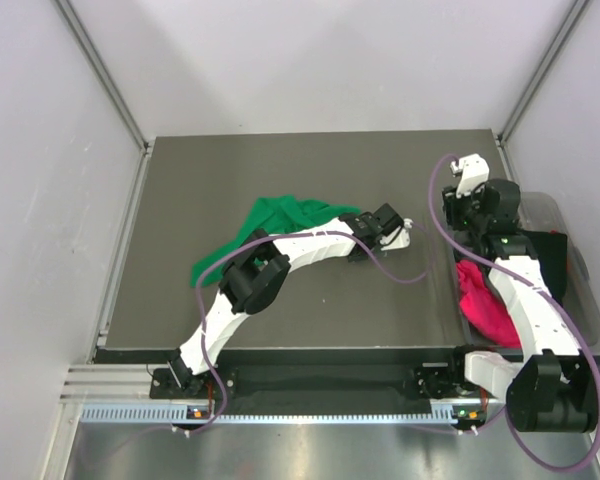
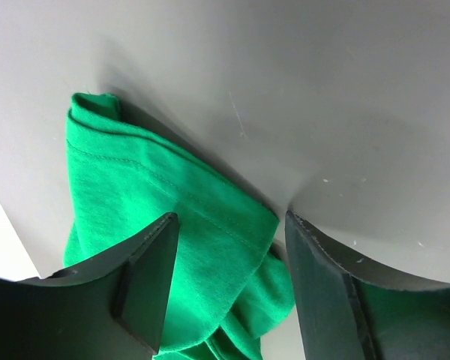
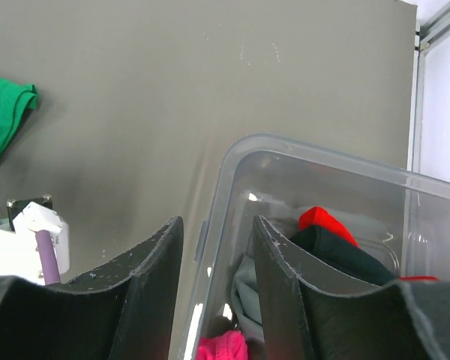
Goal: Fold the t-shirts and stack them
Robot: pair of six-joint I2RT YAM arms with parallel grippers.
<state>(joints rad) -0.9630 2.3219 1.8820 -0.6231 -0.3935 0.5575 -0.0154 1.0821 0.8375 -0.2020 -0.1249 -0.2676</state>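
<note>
Green t-shirt [image 1: 280, 222]: crumpled, lying mid-desk [image 1: 280, 170]. Left claw [image 2: 229, 225]: jaws apart, low over the shirt's folded edge, gripping nothing. Right claw [image 3: 217, 225]: jaws apart, over the left rim of the clear bin [image 3: 300, 150]. Bin, right of desk: holds magenta t-shirt [image 1: 485, 300], black t-shirt [image 1: 552, 255].

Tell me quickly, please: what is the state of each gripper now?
Left gripper: open, over the green t-shirt, holding nothing.
Right gripper: open, above the clear bin rim, holding nothing.
</note>
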